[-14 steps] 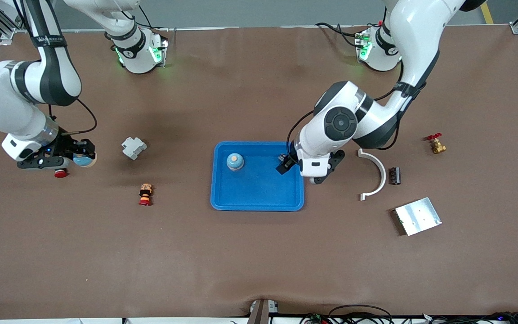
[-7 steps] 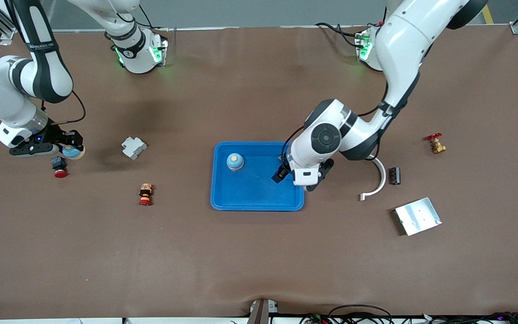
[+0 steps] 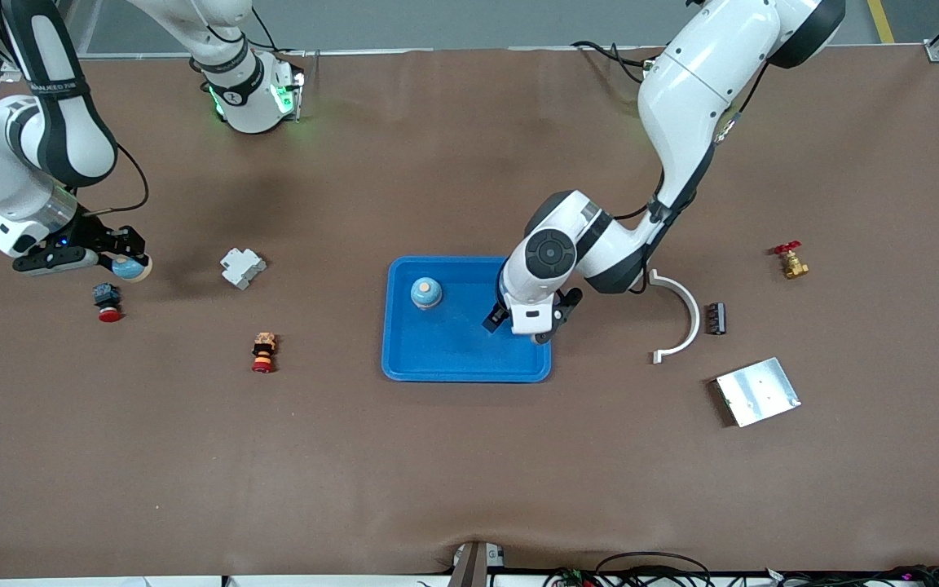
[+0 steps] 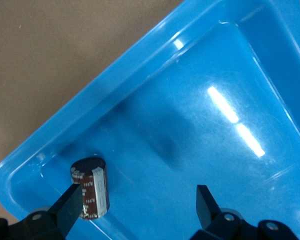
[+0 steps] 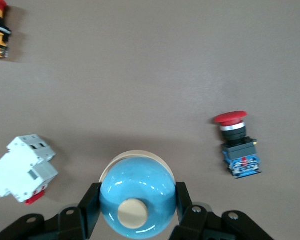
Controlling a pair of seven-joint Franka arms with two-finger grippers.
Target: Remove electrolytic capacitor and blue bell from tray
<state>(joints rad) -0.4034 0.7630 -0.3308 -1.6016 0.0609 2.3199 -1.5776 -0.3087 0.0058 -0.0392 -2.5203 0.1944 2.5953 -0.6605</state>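
Note:
A dark brown capacitor (image 4: 90,187) with a grey stripe stands in a corner of the blue tray (image 3: 453,359), right beside one finger of my open left gripper (image 4: 137,200). The front view shows that gripper (image 3: 523,324) low over the tray's end toward the left arm, and its hand hides the capacitor there. My right gripper (image 5: 137,197) is shut on a blue bell (image 5: 140,182) with a cream knob. It holds the bell (image 3: 129,267) over the table at the right arm's end. Another blue bell (image 3: 426,293) sits in the tray.
A red push button (image 3: 107,300) lies just beneath the right gripper (image 3: 123,262), a white circuit breaker (image 3: 241,267) and a second push button (image 3: 263,352) lie toward the tray. A white curved piece (image 3: 659,280), black part (image 3: 715,318), metal plate (image 3: 757,391) and brass valve (image 3: 791,261) lie toward the left arm's end.
The right gripper has carried its bell away from the tray, uncovering the red push button. The left gripper has shifted over the tray toward its middle, still open.

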